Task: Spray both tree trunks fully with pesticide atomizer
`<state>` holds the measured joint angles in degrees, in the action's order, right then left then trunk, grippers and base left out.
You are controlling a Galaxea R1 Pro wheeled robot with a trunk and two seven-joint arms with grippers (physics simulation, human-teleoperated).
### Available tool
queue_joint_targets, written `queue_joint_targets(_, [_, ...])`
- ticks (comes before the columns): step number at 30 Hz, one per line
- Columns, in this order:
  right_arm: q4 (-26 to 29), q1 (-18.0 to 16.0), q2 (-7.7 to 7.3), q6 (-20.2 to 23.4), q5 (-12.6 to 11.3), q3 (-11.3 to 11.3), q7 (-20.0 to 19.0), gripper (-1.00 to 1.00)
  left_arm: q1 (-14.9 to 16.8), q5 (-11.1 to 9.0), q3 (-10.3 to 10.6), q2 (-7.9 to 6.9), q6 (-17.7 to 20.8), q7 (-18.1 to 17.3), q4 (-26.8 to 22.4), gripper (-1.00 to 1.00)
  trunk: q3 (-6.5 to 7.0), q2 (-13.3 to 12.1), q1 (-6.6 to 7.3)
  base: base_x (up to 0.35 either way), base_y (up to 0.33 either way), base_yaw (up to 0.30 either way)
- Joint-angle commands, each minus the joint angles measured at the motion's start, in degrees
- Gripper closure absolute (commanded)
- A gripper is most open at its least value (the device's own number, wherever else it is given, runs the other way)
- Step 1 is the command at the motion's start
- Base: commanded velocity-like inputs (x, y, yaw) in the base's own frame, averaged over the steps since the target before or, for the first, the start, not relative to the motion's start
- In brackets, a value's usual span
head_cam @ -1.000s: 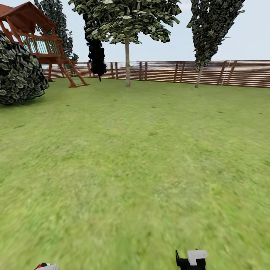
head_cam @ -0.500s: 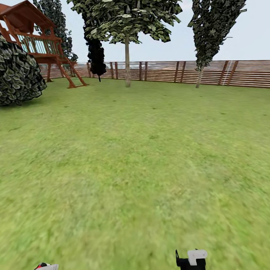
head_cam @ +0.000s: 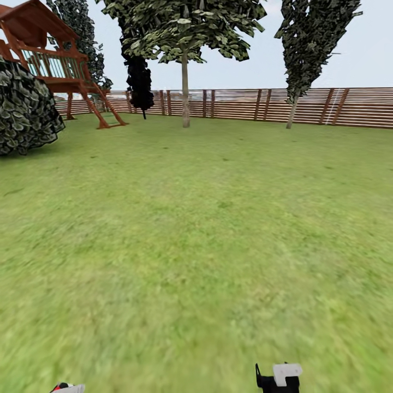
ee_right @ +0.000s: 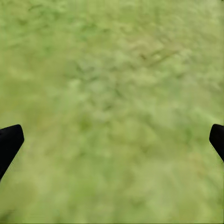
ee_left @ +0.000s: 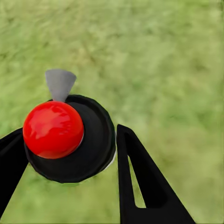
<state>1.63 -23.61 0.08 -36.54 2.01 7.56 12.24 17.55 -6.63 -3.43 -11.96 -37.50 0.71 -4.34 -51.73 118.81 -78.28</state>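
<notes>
The pesticide atomizer [ee_left: 52, 129] has a round red top, a black cap and a grey nozzle. My left gripper [ee_left: 70, 140] is shut on it, one black finger on each side of the cap, above blurry grass. A sliver of its red top shows at the head view's lower edge [head_cam: 64, 387]. My right gripper [ee_right: 115, 137] is open and holds nothing, with grass beneath it. Far ahead by the fence stands a tree [head_cam: 185, 33] with a straight bare trunk [head_cam: 185, 93]. A second tree [head_cam: 314, 38] with a thin leaning trunk [head_cam: 292, 113] stands to its right.
Green lawn [head_cam: 207, 229] stretches to a brown slatted fence [head_cam: 245, 103]. A wooden playset [head_cam: 60, 65] and a big dark bush [head_cam: 24, 109] are at the far left. A black columnar cypress [head_cam: 140, 82] stands left of the middle tree. My right arm's end [head_cam: 278, 377] shows low.
The whole head view has drifted: bush and playset slid slightly left, so the camera moved. Both arm ends hold the same place in the picture.
</notes>
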Motion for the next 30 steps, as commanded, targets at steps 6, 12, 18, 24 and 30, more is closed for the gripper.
queue_joint_targets(6, [-0.05, -0.04, 0.01, -0.02, 0.22, 0.44, 0.60, -1.00, 0.03, 0.04, -0.33, 0.01, -0.17, -0.10, 0.03, 1.00, -0.05, 0.02, -0.03, 0.340, 0.000, 0.000])
queue_joint_targets(12, [-0.05, -0.04, 0.01, -0.02, 0.24, 0.44, 0.59, -1.00, 0.03, 0.04, -0.35, 0.01, -0.23, -0.10, 0.03, 1.00, -0.05, 0.02, -0.03, 0.340, 0.000, 0.000])
queue_joint_targets(18, [-0.05, -0.04, 0.01, -0.02, 0.24, 0.44, 0.60, -1.00, 0.03, 0.04, -0.35, 0.01, -0.17, -0.10, 0.03, 1.00, -0.05, 0.02, -0.03, 0.340, 0.000, 0.000])
queue_joint_targets(24, [-0.05, -0.04, 0.01, -0.02, 0.23, 0.44, 0.60, -1.00, 0.03, 0.04, -0.32, 0.01, -0.18, -0.10, 0.03, 1.00, -0.05, 0.02, -0.03, 0.340, 0.000, 0.000])
queue_joint_targets(30, [-0.05, -0.04, 0.01, -0.02, 0.22, 0.44, 0.59, -1.00, 0.03, 0.04, -0.32, 0.01, -0.16, -0.10, 0.03, 1.00, -0.05, 0.02, -0.03, 0.340, 0.000, 0.000])
